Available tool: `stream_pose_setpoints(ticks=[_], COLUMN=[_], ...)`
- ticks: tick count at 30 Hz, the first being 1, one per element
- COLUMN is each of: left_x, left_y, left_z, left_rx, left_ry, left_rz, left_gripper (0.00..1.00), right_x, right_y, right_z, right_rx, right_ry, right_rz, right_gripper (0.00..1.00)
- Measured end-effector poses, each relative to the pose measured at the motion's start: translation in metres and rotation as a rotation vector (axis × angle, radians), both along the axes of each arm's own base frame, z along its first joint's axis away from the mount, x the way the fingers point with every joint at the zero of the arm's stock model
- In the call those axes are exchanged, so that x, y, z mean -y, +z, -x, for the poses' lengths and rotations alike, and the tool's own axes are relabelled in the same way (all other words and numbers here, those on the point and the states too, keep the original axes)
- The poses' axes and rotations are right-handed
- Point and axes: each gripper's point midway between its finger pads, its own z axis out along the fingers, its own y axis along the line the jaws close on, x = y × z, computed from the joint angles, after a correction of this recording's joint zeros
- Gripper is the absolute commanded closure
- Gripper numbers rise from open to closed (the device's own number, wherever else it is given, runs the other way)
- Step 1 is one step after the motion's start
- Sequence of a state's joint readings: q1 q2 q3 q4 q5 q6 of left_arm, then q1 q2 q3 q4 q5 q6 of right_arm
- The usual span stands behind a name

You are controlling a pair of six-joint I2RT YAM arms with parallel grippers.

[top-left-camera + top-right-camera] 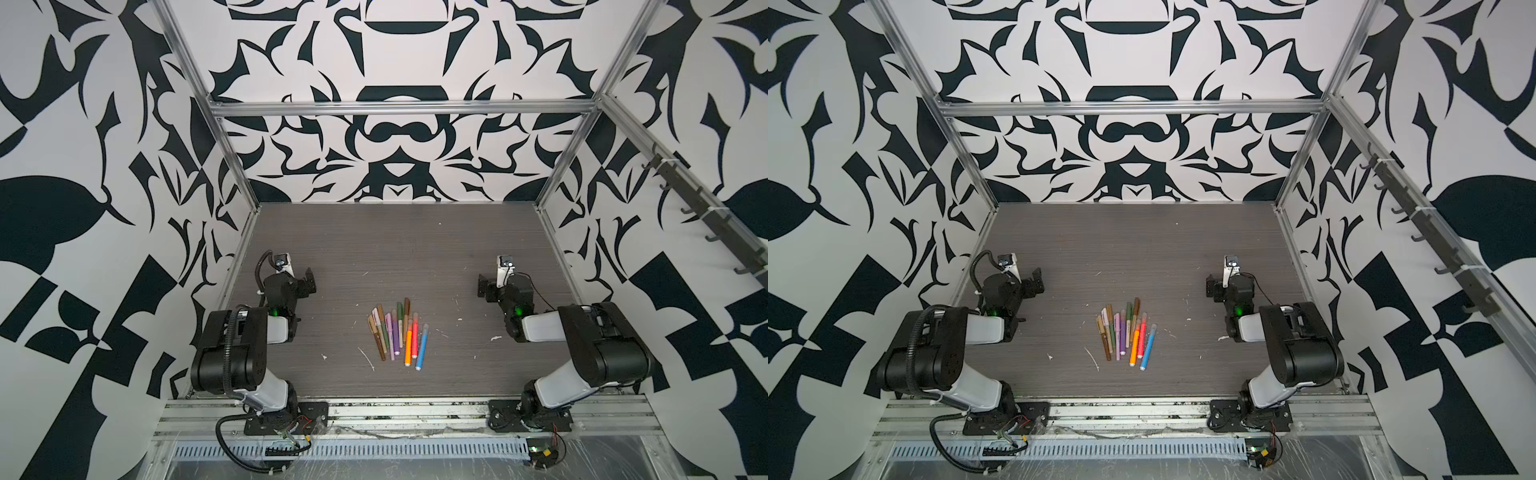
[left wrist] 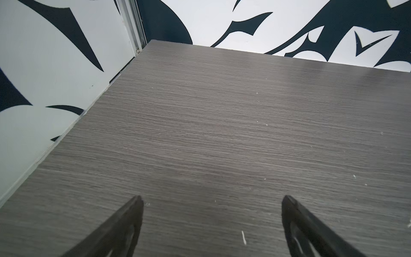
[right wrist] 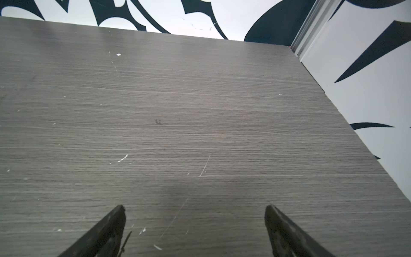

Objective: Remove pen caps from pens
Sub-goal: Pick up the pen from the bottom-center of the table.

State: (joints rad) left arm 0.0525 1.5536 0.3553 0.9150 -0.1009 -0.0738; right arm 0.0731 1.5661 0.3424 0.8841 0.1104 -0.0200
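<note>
Several pens lie side by side in a loose bunch at the middle of the grey table, in both top views. Among them are an orange pen, a blue pen, purple ones and brown ones. The pen caps sit on the pens' far ends, pale and hard to make out. My left gripper hovers open far to the left of the bunch. Far to its right my right gripper is open too. Both wrist views show only bare table between the fingers.
The wood-grain table carries small white flecks and scratches. Patterned walls and aluminium posts close in the sides and back. Both arm bases stand on a rail along the front edge.
</note>
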Motion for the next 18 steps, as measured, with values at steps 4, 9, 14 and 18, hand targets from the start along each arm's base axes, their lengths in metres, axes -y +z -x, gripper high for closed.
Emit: stream_pose_setpoints(ticks=[4,9,14,18], left_x=[0.0000,0.0000,0.0000,0.0001], left_y=[0.0000,0.0000,0.0000,0.0000], left_z=[0.0000,0.0000,0.0000,0.0000], left_rx=[0.000,0.000,0.000,0.000], left_ry=[0.000,0.000,0.000,0.000], left_rz=[0.000,0.000,0.000,0.000], left_gripper=[0.01,0.01,0.01,0.01], right_x=[-0.0009,-0.0032,-0.0040,-0.0041], right_y=[0.0007,0.0006,0.0004,0.0004], right_z=[-0.0003,-0.0003,-0.0003,-0.0003], right_rx=[0.003,0.003,0.002,0.002], right_ry=[0.003,0.015,0.019,0.020], right_rz=[-0.008,-0.014,-0.016,-0.016], right_gripper=[0.00,0.00,0.01,0.01])
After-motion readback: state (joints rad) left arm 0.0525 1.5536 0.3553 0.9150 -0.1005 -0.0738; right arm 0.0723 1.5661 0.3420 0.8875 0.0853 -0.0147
